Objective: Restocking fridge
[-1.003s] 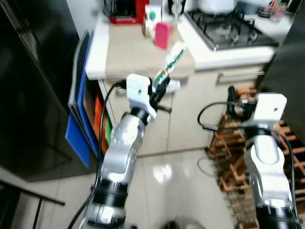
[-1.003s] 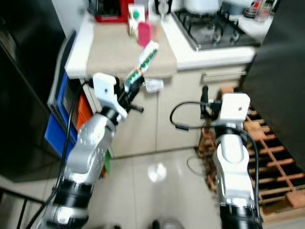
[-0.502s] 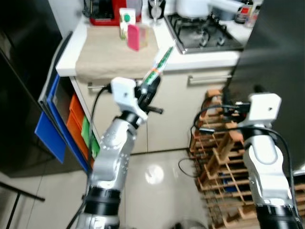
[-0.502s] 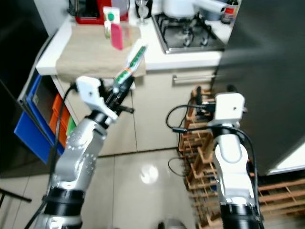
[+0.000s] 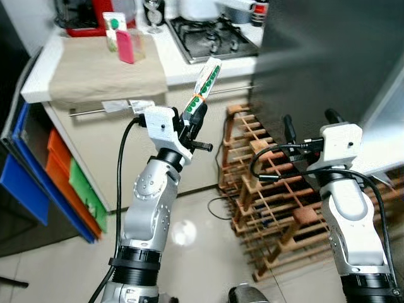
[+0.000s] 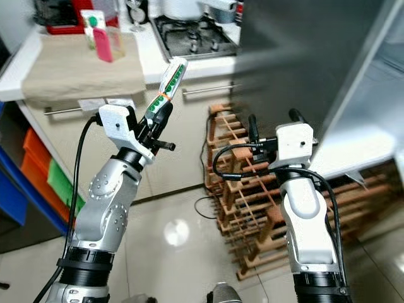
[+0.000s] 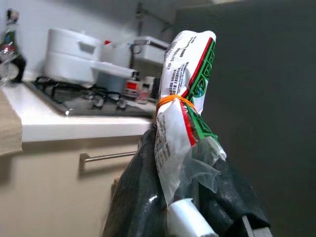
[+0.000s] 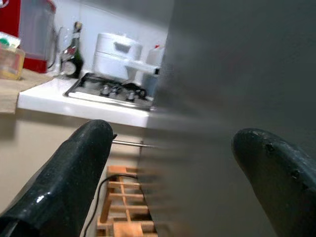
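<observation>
My left gripper [image 5: 193, 118] is shut on a white plastic packet [image 5: 206, 77] with green and red print and an orange rubber band around it. The packet [image 7: 183, 101] stands upright out of the black fingers [image 7: 138, 197], raised in front of the counter's edge. My right gripper [image 5: 309, 121] is open with nothing between its fingers [image 8: 74, 168], and is held up close to the dark grey fridge panel [image 5: 328, 50]. That panel [image 8: 237, 74] rises right in front of the right gripper. A pale surface [image 6: 379, 95] shows to the right of the panel.
A wooden wine rack [image 5: 265, 189] stands on the floor between the counter and the fridge. The counter carries a beige cloth [image 5: 95, 69], a pink carton [image 5: 125, 47] and a gas hob [image 5: 208, 38]. Blue, orange and green boxes [image 5: 57, 170] sit at the left.
The camera has swung to the right, bringing the dark fridge panel and wine rack into view. Both arms keep their pose, and the packet stays in the left gripper.
</observation>
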